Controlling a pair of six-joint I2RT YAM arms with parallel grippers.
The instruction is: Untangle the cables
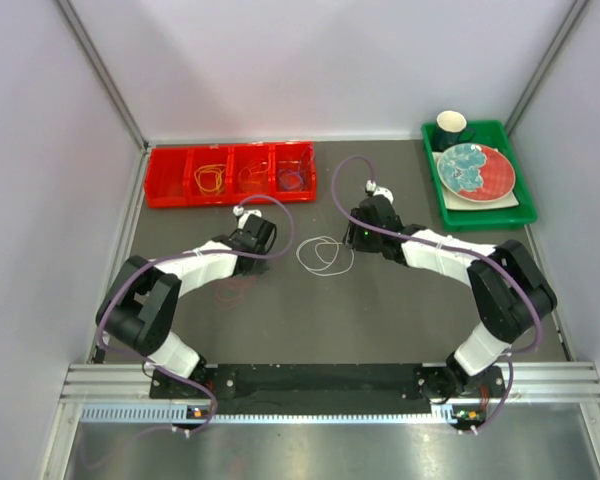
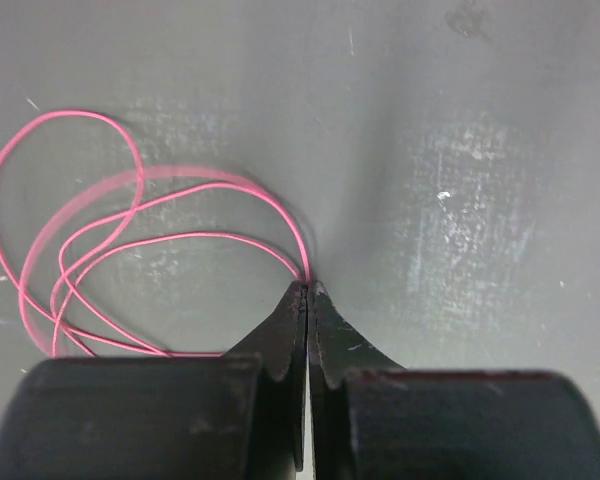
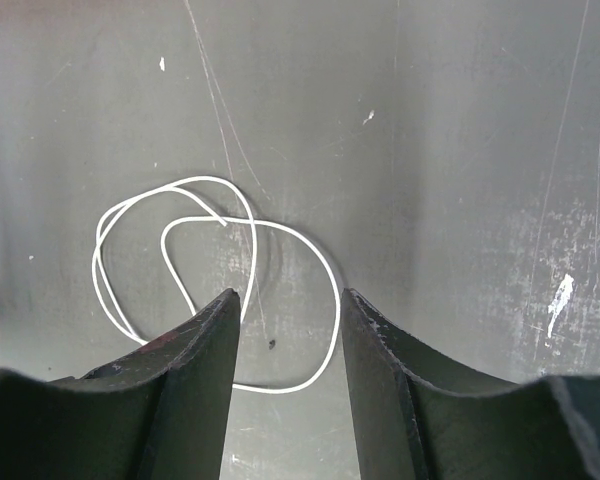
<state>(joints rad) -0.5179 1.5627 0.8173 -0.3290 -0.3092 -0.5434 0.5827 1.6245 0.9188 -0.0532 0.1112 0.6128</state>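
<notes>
White cable [image 1: 325, 256] lies apart from red bin [image 1: 166, 180]

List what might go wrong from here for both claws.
1. The left claw pinches the red cable only at its very tips, so the strand may slip out on a pull.
2. The red cable lies in several overlapping loops; pulling one strand could tighten them into a knot.
3. The right claw hangs open over the white cable, whose loops cross; closing there might catch two strands at once.
</notes>
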